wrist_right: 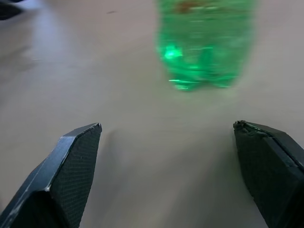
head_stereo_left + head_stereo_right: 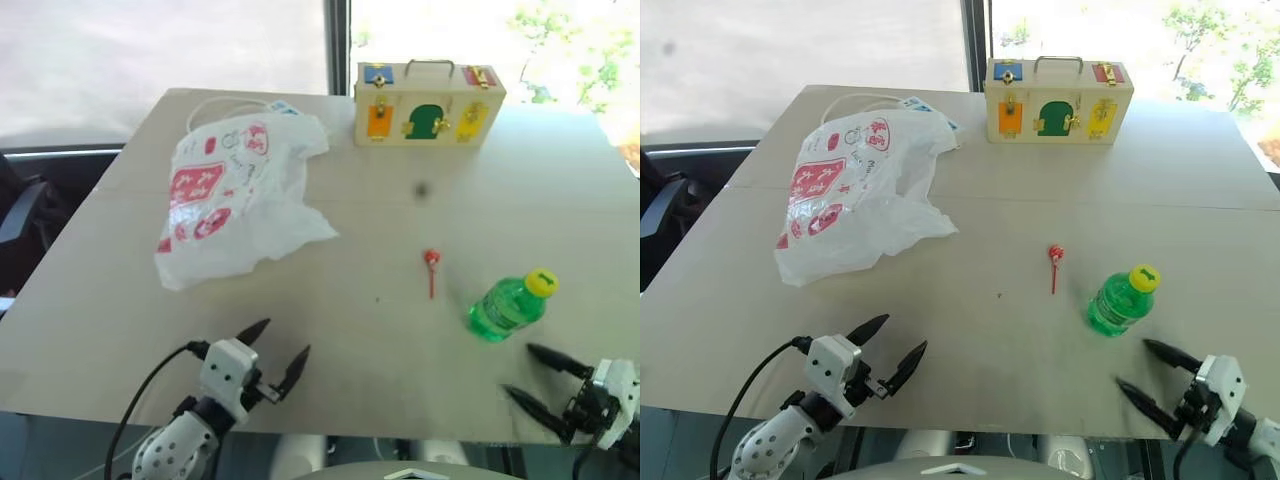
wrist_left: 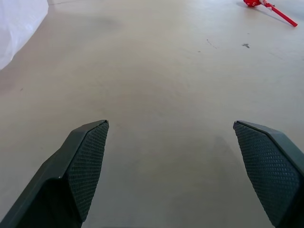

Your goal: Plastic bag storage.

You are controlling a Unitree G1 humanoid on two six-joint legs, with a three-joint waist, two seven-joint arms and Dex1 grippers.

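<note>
Your plastic bag (image 2: 232, 195) lies crumpled on the table (image 2: 330, 340), on the far left part of it, well apart from both grippers. It is translucent white with red printed panels, and its loop handles trail toward the far edge of the table. It sits slumped and partly puffed; you cannot tell whether anything is inside it.

To the right of the bag, at the far edge, stands the wooden box (image 2: 428, 104) with its metal handle on top. Its front carries small coloured doors, orange, green and yellow, each with a latch, and all look closed, so what it holds is hidden from you.

Nearer you, on the right, a green bottle (image 2: 508, 303) with a yellow cap stands on the table, cap on. A small red lollipop (image 2: 431, 268) lies flat between the bag and the bottle, closer to the bottle and touching neither.

Your left gripper (image 2: 277, 353) hovers over the near edge of the table with its fingers spread wide and nothing between them. Your right gripper (image 2: 538, 376) sits at the near right corner, just this side of the bottle, its fingers also spread wide and empty, pointing toward the bottle's base.
</note>
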